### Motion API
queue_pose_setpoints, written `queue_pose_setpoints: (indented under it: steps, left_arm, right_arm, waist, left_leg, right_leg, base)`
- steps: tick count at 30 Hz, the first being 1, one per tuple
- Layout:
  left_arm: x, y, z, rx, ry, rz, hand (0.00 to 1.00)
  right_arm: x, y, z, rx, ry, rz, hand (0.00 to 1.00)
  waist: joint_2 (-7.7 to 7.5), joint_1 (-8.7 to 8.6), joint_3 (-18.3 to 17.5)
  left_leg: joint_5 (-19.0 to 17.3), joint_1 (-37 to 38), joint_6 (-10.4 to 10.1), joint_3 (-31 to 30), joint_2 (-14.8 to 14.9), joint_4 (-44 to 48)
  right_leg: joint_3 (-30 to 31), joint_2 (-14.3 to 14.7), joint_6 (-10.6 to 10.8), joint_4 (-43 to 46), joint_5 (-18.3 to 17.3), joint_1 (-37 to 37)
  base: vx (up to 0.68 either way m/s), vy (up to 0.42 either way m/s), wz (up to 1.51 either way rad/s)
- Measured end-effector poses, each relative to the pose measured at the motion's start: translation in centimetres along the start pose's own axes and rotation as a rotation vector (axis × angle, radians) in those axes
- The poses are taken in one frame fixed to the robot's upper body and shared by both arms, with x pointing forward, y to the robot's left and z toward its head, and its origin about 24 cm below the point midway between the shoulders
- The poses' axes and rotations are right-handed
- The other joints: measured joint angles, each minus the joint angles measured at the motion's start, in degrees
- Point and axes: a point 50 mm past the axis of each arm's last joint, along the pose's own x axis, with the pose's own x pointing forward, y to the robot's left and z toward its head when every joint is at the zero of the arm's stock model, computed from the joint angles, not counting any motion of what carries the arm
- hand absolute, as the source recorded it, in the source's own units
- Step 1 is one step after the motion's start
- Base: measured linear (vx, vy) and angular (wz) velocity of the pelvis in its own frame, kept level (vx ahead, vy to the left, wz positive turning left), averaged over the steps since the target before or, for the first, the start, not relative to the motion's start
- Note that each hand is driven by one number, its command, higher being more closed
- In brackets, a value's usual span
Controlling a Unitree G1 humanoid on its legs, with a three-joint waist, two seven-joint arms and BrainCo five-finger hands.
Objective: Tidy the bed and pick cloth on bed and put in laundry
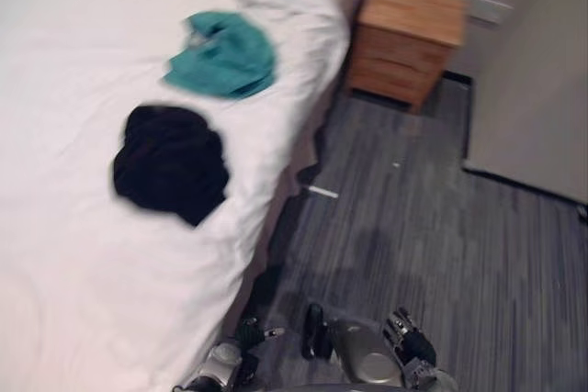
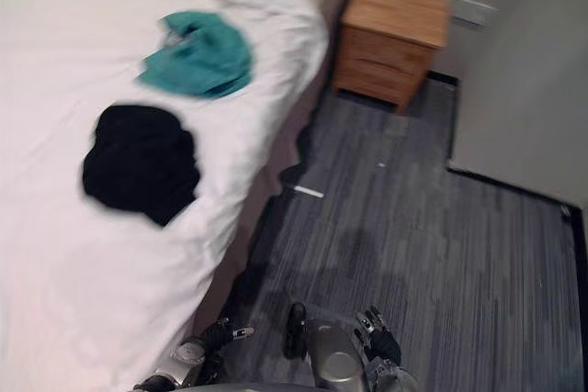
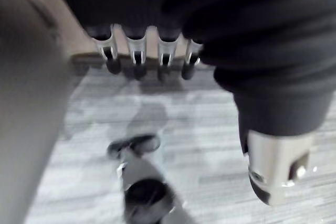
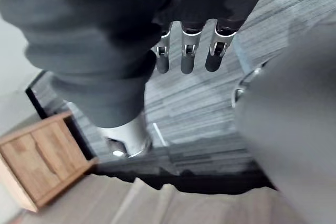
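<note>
Pretty plain room tbh: grey streaky carpet floor [image 1: 441, 245], a small wooden nightstand [image 1: 409, 39] with drawers in the far corner, beige walls [image 1: 533, 71] with dark skirting [image 1: 524, 185], pale wall plate [image 1: 489, 10] just beside the nightstand's top.

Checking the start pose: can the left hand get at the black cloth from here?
Probably not yet: the left hand hangs open, low beside the bed, well short of the black cloth. Nothing lies on the bed between them.
</note>
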Motion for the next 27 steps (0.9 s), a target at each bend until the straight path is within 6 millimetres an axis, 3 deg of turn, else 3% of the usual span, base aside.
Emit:
queue_pose_setpoints:
  steps: [1, 2, 4, 6, 7, 8, 9, 10, 11, 12, 13, 14, 15, 17, 18, 20, 21, 22, 23, 24, 25, 26, 27]
  left_arm:
    - [0.0, 0.5, 0.6, -0.033, -0.031, 0.018, 0.00]
    - [0.0, 0.5, 0.7, -0.038, -0.035, 0.018, 0.00]
    - [0.0, 0.9, 1.0, -0.059, -0.069, 0.025, 0.00]
    - [0.0, 0.5, 1.2, -0.075, -0.083, 0.015, 0.00]
    - [0.0, 0.3, 1.2, -0.085, -0.082, 0.010, 0.00]
    - [0.0, -0.2, 0.8, -0.093, -0.070, -0.001, 0.00]
    - [0.0, -0.1, 0.5, -0.087, -0.060, 0.001, 0.00]
    - [0.0, 0.0, 0.4, -0.087, -0.054, 0.007, 0.00]
    - [0.0, 0.2, 0.3, -0.091, -0.039, 0.021, 0.00]
    - [-0.1, 0.7, 0.0, -0.084, -0.026, 0.035, 0.00]
    - [-0.1, 1.0, -0.3, -0.079, -0.015, 0.040, 0.00]
    - [-0.1, 0.9, -1.0, -0.046, 0.017, 0.033, 0.00]
    - [-0.2, 1.0, -1.7, -0.043, 0.047, 0.035, 0.00]
    - [-0.3, 1.2, -2.1, -0.049, 0.061, 0.042, 0.00]
    - [-0.4, 1.3, -2.4, -0.056, 0.069, 0.045, 0.00]
    - [-0.4, 1.5, -2.5, -0.057, 0.069, 0.052, 0.00]
    - [-0.6, 1.7, -3.2, -0.082, 0.084, 0.064, 0.00]
    - [-0.8, 1.9, -3.6, -0.127, 0.092, 0.079, 0.00]
    - [-0.9, 2.0, -3.9, -0.149, 0.090, 0.088, 0.00]
    - [-1.0, 1.9, -4.2, -0.201, 0.087, 0.108, 0.00]
    - [-1.1, 1.5, -4.3, -0.249, 0.075, 0.113, 0.00]
    - [-1.2, 1.3, -4.3, -0.285, 0.068, 0.116, 0.00]
    - [-1.2, 1.0, -4.1, -0.350, 0.045, 0.126, 0.00]
  right_arm:
    - [0.2, 0.0, -0.2, -0.079, 0.037, 0.015, 0.00]
    - [0.2, 0.0, -0.3, -0.090, 0.043, 0.017, 0.00]
    - [0.2, -0.1, -0.4, -0.170, 0.070, 0.031, 0.00]
    - [0.5, 0.0, -0.3, -0.217, 0.096, 0.041, 0.00]
    - [0.6, 0.0, -0.2, -0.233, 0.098, 0.047, 0.00]
    - [0.5, -0.2, 0.0, -0.261, 0.105, 0.051, 0.00]
    - [0.4, -0.4, -0.3, -0.259, 0.122, 0.044, 0.00]
    - [0.3, -0.3, -0.6, -0.254, 0.134, 0.043, 0.00]
    - [0.3, -0.1, -1.3, -0.246, 0.160, 0.046, 0.00]
    - [0.5, 0.5, -1.5, -0.236, 0.160, 0.074, 0.00]
    - [0.5, 0.8, -1.5, -0.230, 0.152, 0.089, 0.00]
    - [0.8, 1.3, -0.9, -0.241, 0.125, 0.117, 0.00]
    - [0.7, 1.2, -1.0, -0.253, 0.121, 0.121, 0.00]
    - [0.5, 1.1, -1.0, -0.256, 0.106, 0.121, 0.00]
    - [0.6, 1.1, -0.9, -0.244, 0.091, 0.119, 0.00]
    - [0.5, 1.1, -0.8, -0.235, 0.086, 0.116, 0.00]
    - [0.5, 1.0, -0.8, -0.232, 0.086, 0.113, 0.00]
    - [0.6, 1.1, -0.8, -0.232, 0.084, 0.112, 0.00]
    - [0.6, 1.1, -0.7, -0.231, 0.081, 0.110, 0.00]
    - [0.7, 0.9, -0.6, -0.232, 0.087, 0.095, 0.00]
    - [0.6, 0.3, -0.3, -0.244, 0.097, 0.077, 0.00]
    - [0.6, 0.2, -0.3, -0.245, 0.103, 0.074, 0.00]
    - [0.5, -0.4, 0.3, -0.267, 0.104, 0.066, 0.00]
  waist:
    - [-0.31, 1.09, -0.03]
    - [-0.43, 1.19, -0.03]
    - [-1.05, 2.43, -0.12]
    - [-0.73, 2.97, -0.46]
    - [-0.31, 3.06, -0.75]
    - [0.26, 3.25, -1.39]
    - [-0.26, 3.39, -2.25]
    - [-1.13, 3.33, -2.58]
    - [-2.88, 3.73, -3.19]
    - [-3.63, 3.88, -2.96]
    - [-4.15, 3.48, -2.85]
    - [-4.15, 2.12, -2.65]
    - [-3.45, 1.79, -2.50]
    - [-2.72, 1.82, -2.55]
    - [-2.35, 1.66, -2.48]
    - [-2.47, 1.78, -2.41]
    - [-2.59, 1.95, -2.45]
    - [-2.75, 2.02, -2.54]
    - [-2.65, 1.96, -2.49]
    - [-2.25, 2.03, -3.05]
    - [-0.41, 2.19, -3.96]
    - [0.43, 2.55, -4.51]
    - [2.98, 2.98, -4.24]
  left_leg:
    - [-3.38, -4.31, -0.14, -5.63, -3.81, -2.02]
    - [-3.60, -4.76, -0.10, -6.24, -4.45, -3.32]
    - [-5.13, -7.09, -2.59, -11.32, -9.68, -19.39]
    - [-2.99, -7.89, -5.41, -14.26, -12.41, -34.68]
    - [-2.37, -7.85, -6.02, -14.33, -12.75, -37.84]
    - [1.02, -7.36, -3.93, -14.62, -13.88, -40.75]
    - [2.89, -5.76, -1.73, -14.77, -15.27, -41.17]
    - [2.54, -4.92, -1.22, -14.37, -16.10, -41.56]
    - [0.85, -2.37, 0.34, -12.74, -17.41, -43.71]
    - [0.15, -0.04, 1.66, -12.37, -18.05, -44.95]
    - [-0.51, 1.39, 2.13, -12.32, -18.65, -45.33]
    - [-1.46, 5.09, 2.66, -12.72, -18.91, -45.49]
    - [-2.09, 8.43, 3.07, -13.41, -18.48, -46.56]
    - [-2.50, 11.52, 3.07, -14.48, -17.13, -48.84]
    - [-2.75, 13.25, 2.63, -15.91, -15.98, -50.80]
    - [-3.84, 14.74, 0.94, -16.47, -15.50, -51.67]
    - [-5.54, 17.19, -1.20, -16.22, -15.38, -51.82]
    - [-6.60, 19.90, -2.77, -15.41, -15.39, -51.63]
    - [-7.21, 21.26, -2.93, -15.20, -15.27, -50.82]
    - [-7.68, 20.81, -3.60, -15.45, -14.42, -44.01]
    - [-6.56, 15.70, -5.16, -15.55, -12.36, -32.39]
    - [-4.34, 11.97, -5.57, -15.64, -11.08, -24.87]
    - [6.89, 4.24, -3.98, -16.00, -7.89, -9.16]
  right_leg:
    - [5.77, 1.61, 1.36, -1.49, 1.05, 3.27]
    - [6.73, 1.78, 1.53, -1.73, 1.10, 3.89]
    - [14.81, 1.76, 3.33, -3.12, 0.49, 7.63]
    - [20.17, 1.61, 5.58, -3.46, -1.13, 9.28]
    - [21.26, 1.60, 5.93, -3.40, -1.65, 9.65]
    - [22.86, 1.35, 7.29, -2.19, -3.96, 10.33]
    - [23.01, -0.11, 9.42, -0.37, -6.69, 10.79]
    - [22.53, -1.20, 11.30, 0.81, -8.02, 10.86]
    - [18.38, -2.72, 15.31, 11.75, -8.15, 6.75]
    - [13.86, -4.52, 18.94, 24.56, -5.70, 0.52]
    - [11.62, -5.88, 19.69, 31.12, -3.60, -2.26]
    - [8.91, -7.40, 15.36, 36.50, -6.46, -4.39]
    - [6.96, -7.60, 13.47, 32.68, -8.00, -4.13]
    - [4.92, -6.88, 12.58, 21.55, -8.22, -4.09]
    - [3.87, -6.44, 12.62, 7.77, -5.57, -4.59]
    - [3.34, -6.79, 12.79, -3.09, 0.54, -5.56]
    - [3.38, -7.49, 12.60, -9.05, 5.27, -5.27]
    - [3.29, -7.97, 12.42, -10.26, 6.92, -4.79]
    - [3.31, -8.31, 11.90, -9.29, 8.76, -4.45]
    - [2.07, -8.24, 10.54, -4.86, 11.82, -4.21]
    - [1.24, -7.33, 10.05, -2.73, 9.51, -4.03]
    - [0.88, -6.47, 9.59, -2.31, 7.95, -3.31]
    - [0.89, -3.82, 8.30, -3.70, 5.06, 0.26]
  base:
    - [0.32, 0.121, -2.57]
    - [0.31, 0.098, -2.06]
    - [0.25, 0.125, -1.65]
    - [0.30, 0.223, -1.50]
    - [0.42, 0.327, -1.24]
    - [0.40, 0.315, -0.80]
    - [0.48, 0.372, -0.53]
    - [0.43, 0.284, -0.33]
    - [0.39, 0.247, -0.34]
    - [0.38, 0.227, -0.31]
    - [0.37, 0.201, 0.07]
    - [0.41, 0.152, 0.36]
    - [0.53, 0.140, 0.38]
    - [0.46, 0.053, 0.39]
    - [0.48, 0.005, 0.58]
    - [0.54, -0.014, 0.43]
    - [0.65, -0.084, 0.23]
    - [0.67, -0.118, 0.20]
    - [0.58, -0.166, 0.22]
    - [0.45, -0.171, 0.17]
    - [0.52, -0.232, 0.12]
    - [0.51, -0.234, -0.01]
    - [0.52, -0.200, -0.08]
